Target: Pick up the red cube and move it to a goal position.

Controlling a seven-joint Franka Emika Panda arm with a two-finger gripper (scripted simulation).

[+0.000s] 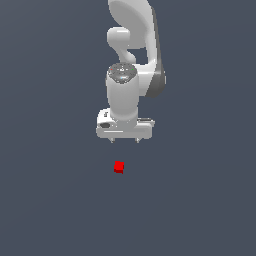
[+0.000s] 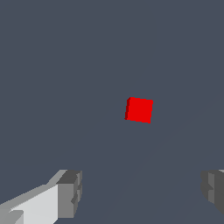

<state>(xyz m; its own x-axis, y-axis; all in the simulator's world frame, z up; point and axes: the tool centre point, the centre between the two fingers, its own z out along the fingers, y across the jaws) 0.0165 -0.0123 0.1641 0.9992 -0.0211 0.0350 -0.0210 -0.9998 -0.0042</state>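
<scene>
The red cube (image 1: 118,167) is a tiny bright red cube lying on the flat dark grey ground. My white gripper (image 1: 124,140) hangs from the arm, apart from the cube, with its two short fingertips spread wide. In the exterior view the cube lies below the gripper in the picture, roughly in line with the left fingertip. In the wrist view the cube (image 2: 139,110) shows whole and free, ahead of the two grey fingertips (image 2: 70,193), which stand far apart with nothing between them. The gripper (image 2: 142,190) is open and empty.
The white arm (image 1: 132,45) rises behind the gripper toward the top of the exterior view. The ground (image 1: 200,200) is a plain dark grey surface. No goal marker shows.
</scene>
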